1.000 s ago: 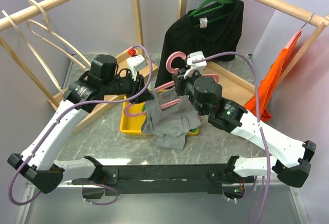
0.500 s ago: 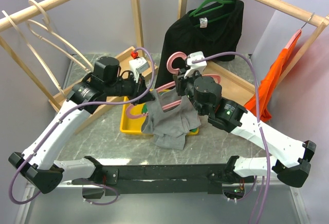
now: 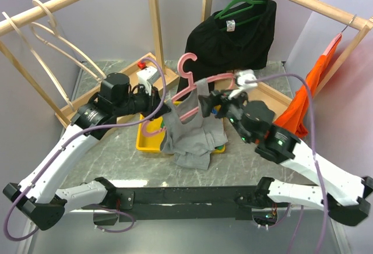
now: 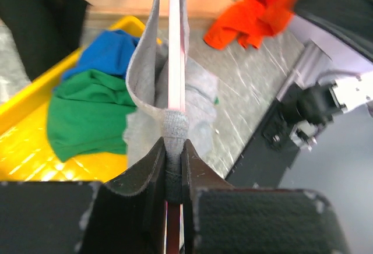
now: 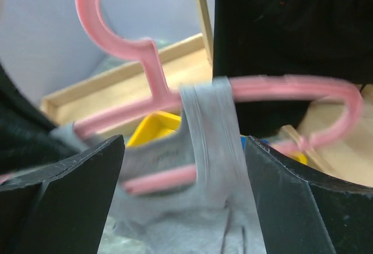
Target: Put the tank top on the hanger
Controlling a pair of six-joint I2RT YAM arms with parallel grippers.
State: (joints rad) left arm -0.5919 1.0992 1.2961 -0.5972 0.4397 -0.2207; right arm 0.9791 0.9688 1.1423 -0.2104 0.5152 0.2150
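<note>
The pink hanger (image 3: 187,88) stands upright above the tray, hook up. The light-grey tank top (image 3: 189,140) hangs from it, one strap over each shoulder. My left gripper (image 3: 165,110) is shut on the hanger's left end with the strap pinched against it. The left wrist view shows the jaws (image 4: 175,144) closed on the grey strap (image 4: 141,73) and the pink hanger bar (image 4: 176,44). My right gripper (image 3: 207,103) stands open just right of the hanger and touches nothing. In the right wrist view its fingers (image 5: 87,175) spread wide before the hanger (image 5: 145,62) and the other strap (image 5: 213,126).
Under the tank top is a yellow tray (image 3: 141,140) holding a green garment (image 4: 87,114) and a blue one. A black garment on a green hanger (image 3: 233,32) hangs behind. An orange top (image 3: 309,91) hangs at the right, cream hangers (image 3: 52,32) at the left. Wooden posts ring the area.
My right gripper opened, let go of the hanger and drew back to the right. The hanger swung more upright, its hook shifting left. My left gripper keeps its hold.
</note>
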